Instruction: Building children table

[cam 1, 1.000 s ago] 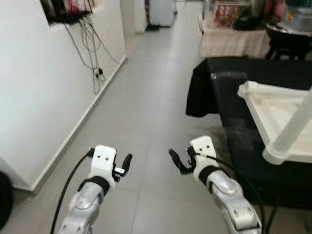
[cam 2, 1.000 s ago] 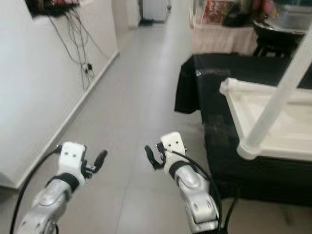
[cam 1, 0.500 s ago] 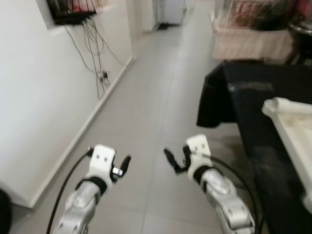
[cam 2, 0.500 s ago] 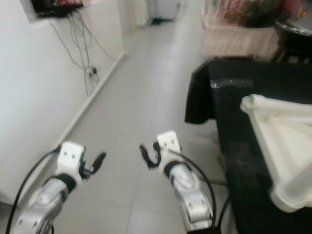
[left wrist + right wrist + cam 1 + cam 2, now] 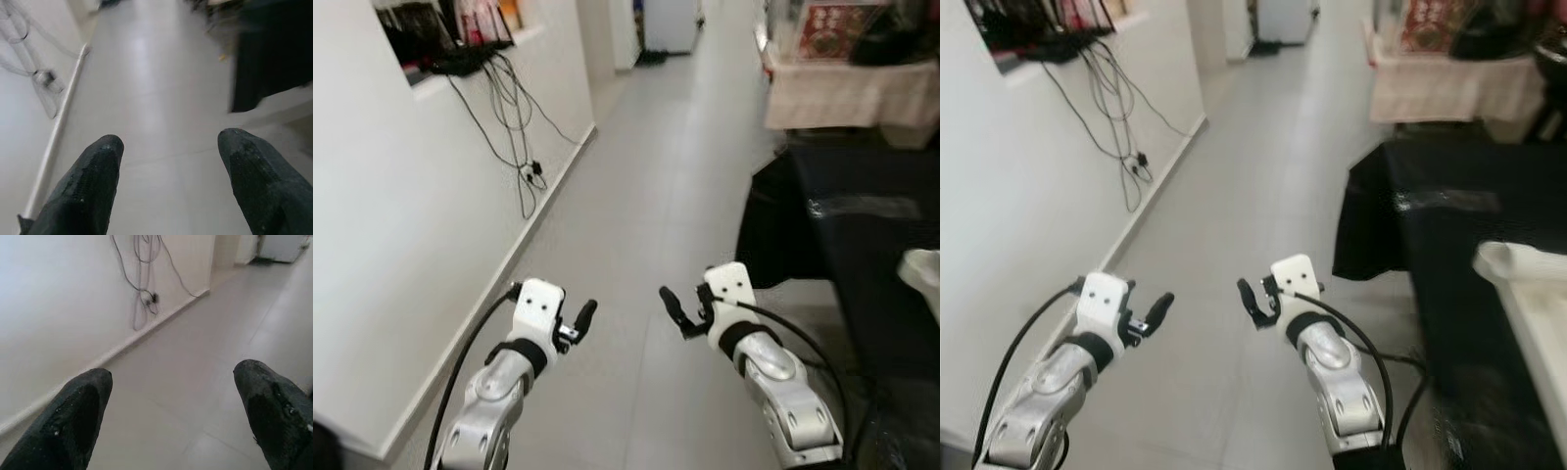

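So both arms are just held out in front over the grey tiled floor [image 5: 646,215], nothing in either one. The left gripper [image 5: 168,147] has its two black fingers [image 5: 88,183] spread wide apart with only bare tile between them, and the right gripper [image 5: 173,382] is spread the same way, pointing toward the white wall [image 5: 401,245] and its skirting. In the head views the two grippers sit level with each other, near but not touching, the left gripper at [image 5: 579,319] and the right gripper at [image 5: 672,309], each with a black cable running back along its silver arm.

Off to the robot's right there's a low surface under a black cloth [image 5: 1449,235], and the white children table [image 5: 1518,284] lies on it, only a rounded corner and a bit of edge peeking in at the frame's side. It's well apart from the right gripper. On the left wall a tangle of black cables [image 5: 514,127] hangs down from a recessed shelf [image 5: 460,49]. Further down the hallway sits another table with a pale cloth [image 5: 842,93].
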Robot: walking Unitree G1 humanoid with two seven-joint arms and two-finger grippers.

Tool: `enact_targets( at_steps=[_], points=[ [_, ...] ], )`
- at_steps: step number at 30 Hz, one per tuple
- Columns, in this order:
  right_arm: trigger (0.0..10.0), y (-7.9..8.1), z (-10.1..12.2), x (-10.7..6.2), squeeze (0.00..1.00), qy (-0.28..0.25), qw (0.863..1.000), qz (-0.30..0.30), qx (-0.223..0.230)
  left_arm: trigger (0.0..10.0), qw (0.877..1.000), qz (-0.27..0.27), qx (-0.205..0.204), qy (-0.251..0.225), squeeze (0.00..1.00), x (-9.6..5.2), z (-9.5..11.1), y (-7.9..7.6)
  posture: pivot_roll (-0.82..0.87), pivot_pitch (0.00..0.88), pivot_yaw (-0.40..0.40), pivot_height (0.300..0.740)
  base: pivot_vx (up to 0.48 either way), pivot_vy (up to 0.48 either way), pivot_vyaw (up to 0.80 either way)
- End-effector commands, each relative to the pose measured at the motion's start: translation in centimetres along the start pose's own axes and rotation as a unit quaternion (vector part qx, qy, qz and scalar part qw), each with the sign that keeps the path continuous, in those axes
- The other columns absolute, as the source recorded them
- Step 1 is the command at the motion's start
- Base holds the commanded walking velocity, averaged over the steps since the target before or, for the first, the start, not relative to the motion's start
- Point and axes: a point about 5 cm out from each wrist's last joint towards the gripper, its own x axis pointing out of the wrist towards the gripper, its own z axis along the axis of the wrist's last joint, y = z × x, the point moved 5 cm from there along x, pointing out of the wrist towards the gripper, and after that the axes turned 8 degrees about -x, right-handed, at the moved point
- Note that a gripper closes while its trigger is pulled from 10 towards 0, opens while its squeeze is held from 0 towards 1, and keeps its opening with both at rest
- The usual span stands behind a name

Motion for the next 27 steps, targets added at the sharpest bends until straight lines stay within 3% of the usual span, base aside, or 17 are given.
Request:
enact_targets(
  at_steps=[1,24,27],
  points=[
    [10.0,-0.58,-0.67,-0.23,0.0,0.008,1.0,-0.007,0.003,10.0,1.0,-0.012,0.0,0.001,0.0,0.12,0.02,-0.4,-0.01,0.088,0.059,0.74,0.439,0.0,0.0],
    [10.0,-0.6,-0.72,0.07,0.0,0.001,1.0,0.0,0.02,10.0,1.0,-0.02,0.001,0.002,0.0,0.38,-0.07,-0.45,-0.01,0.089,0.053,0.74,0.434,0.0,0.0],
    [10.0,-0.36,-0.52,0.11,0.0,-0.007,1.0,0.009,0.013,10.0,1.0,-0.022,0.001,0.003,0.0,0.4,-0.12,-0.5,-0.01,0.089,0.054,0.74,0.429,0.0,-0.8]
  ],
)
